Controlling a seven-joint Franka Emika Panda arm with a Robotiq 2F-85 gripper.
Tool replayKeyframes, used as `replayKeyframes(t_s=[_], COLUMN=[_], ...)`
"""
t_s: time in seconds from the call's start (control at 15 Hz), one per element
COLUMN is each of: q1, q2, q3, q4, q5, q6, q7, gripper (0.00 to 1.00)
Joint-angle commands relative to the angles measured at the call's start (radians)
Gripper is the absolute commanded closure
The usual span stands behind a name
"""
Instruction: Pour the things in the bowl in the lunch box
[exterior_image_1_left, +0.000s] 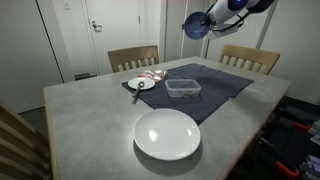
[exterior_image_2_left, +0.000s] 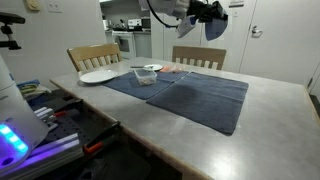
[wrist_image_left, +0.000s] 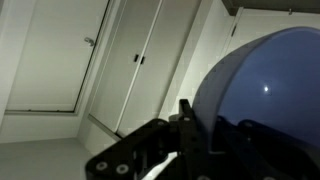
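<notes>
The blue-purple bowl (exterior_image_1_left: 195, 27) hangs high in the air above the far side of the table, tipped on its side, with my gripper (exterior_image_1_left: 211, 19) shut on its rim. In an exterior view the bowl (exterior_image_2_left: 215, 30) and gripper (exterior_image_2_left: 201, 14) show against the back wall. In the wrist view the bowl (wrist_image_left: 265, 80) fills the right side, and its rim sits between the jaws of my gripper (wrist_image_left: 203, 128). The clear lunch box (exterior_image_1_left: 182, 88) rests on the dark mat, well below the bowl; it is small in an exterior view (exterior_image_2_left: 147, 76). The bowl is empty.
A dark blue mat (exterior_image_1_left: 205, 85) covers the far part of the grey table (exterior_image_1_left: 90, 115). A large white plate (exterior_image_1_left: 167, 134) lies near the front edge, and a small white saucer (exterior_image_1_left: 141, 85) with a utensil lies left of the lunch box. Wooden chairs (exterior_image_1_left: 132, 58) stand behind the table.
</notes>
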Motion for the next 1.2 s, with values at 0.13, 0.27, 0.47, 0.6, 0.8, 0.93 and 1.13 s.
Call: replayKeyframes(t_s=[0.13,0.27,0.47,0.6,0.8,0.93,1.13], q1=[-0.042,-0.037,-0.03,-0.028,-0.029,-0.03,-0.031], q2=[0.07,0.101,0.136,0.157,0.189,0.213,0.254], q3=[-0.011,-0.036,-0.057,-0.06,-0.056,-0.056,-0.062], q4=[0.14,0.177,0.21,0.228,0.247,0.257,0.257], q5=[0.152,0.232,0.295,0.309,0.319,0.34,0.425], q6=[0.301,0.368,0.399,0.41,0.424,0.447,0.495], q7=[-0.265,-0.404,-0.589,-0.671,-0.75,-0.804,-0.926], gripper=[0.98,0.98,0.98,0.98,0.98,0.98,0.98])
